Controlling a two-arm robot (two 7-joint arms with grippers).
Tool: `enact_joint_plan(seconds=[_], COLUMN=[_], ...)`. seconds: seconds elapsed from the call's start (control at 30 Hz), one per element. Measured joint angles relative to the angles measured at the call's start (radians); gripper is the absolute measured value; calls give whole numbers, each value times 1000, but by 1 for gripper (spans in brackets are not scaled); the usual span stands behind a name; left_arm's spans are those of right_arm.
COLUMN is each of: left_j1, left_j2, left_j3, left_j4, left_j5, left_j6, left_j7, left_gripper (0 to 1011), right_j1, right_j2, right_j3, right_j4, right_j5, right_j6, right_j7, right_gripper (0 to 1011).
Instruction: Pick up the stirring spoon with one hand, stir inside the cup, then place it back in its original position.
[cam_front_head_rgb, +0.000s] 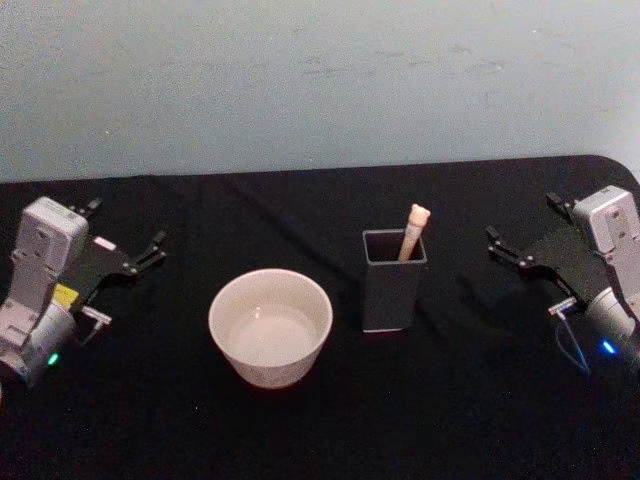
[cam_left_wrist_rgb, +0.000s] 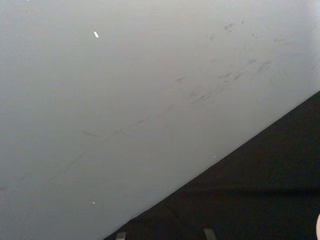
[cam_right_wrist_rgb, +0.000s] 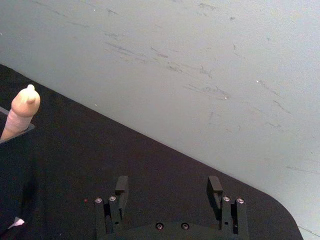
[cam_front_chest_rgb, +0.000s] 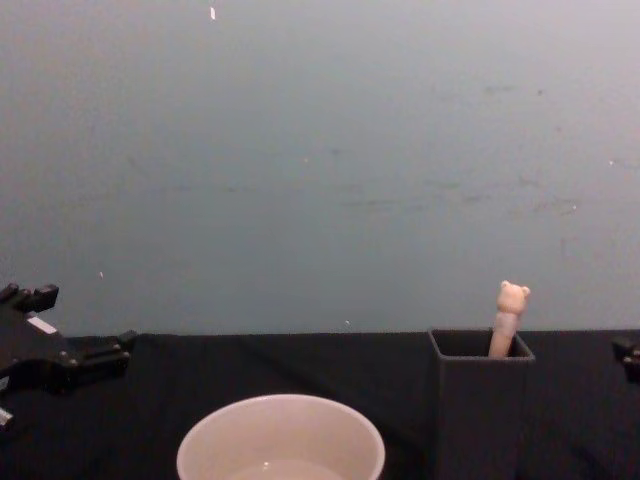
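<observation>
Stirring spoon (cam_front_head_rgb: 413, 232) leaning in holder (cam_front_head_rgb: 393, 290), beside cup (cam_front_head_rgb: 270, 325); left gripper (cam_front_head_rgb: 122, 225), right gripper (cam_front_head_rgb: 525, 222) fingers spread.

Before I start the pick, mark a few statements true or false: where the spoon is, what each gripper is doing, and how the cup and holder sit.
1. The stirring spoon stands in the dark holder, bear-head handle up. True.
2. The right gripper is shut on the spoon. False: it is open and empty, apart from the holder on its left.
3. The cup sits to the left of the holder. True.
4. The left gripper hangs over the cup. False: it is open at the left side of the table, apart from the cup.
</observation>
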Motion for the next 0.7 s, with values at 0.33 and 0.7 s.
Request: enact_joint_plan(seconds=[0.33, 0.7], left_j1=[0, 0], left_j2=[0, 0], left_j3=[0, 0], left_j4=[0, 0], left_j5=[0, 0], left_j6=[0, 0], left_j7=[0, 0], left_gripper=[1001, 1001], right_j1=[0, 0], right_j2=[0, 0], right_j3=[0, 0], right_j4=[0, 0], right_j5=[0, 0], right_j6=[0, 0], right_j7=[0, 0], right_gripper=[1000, 1000])
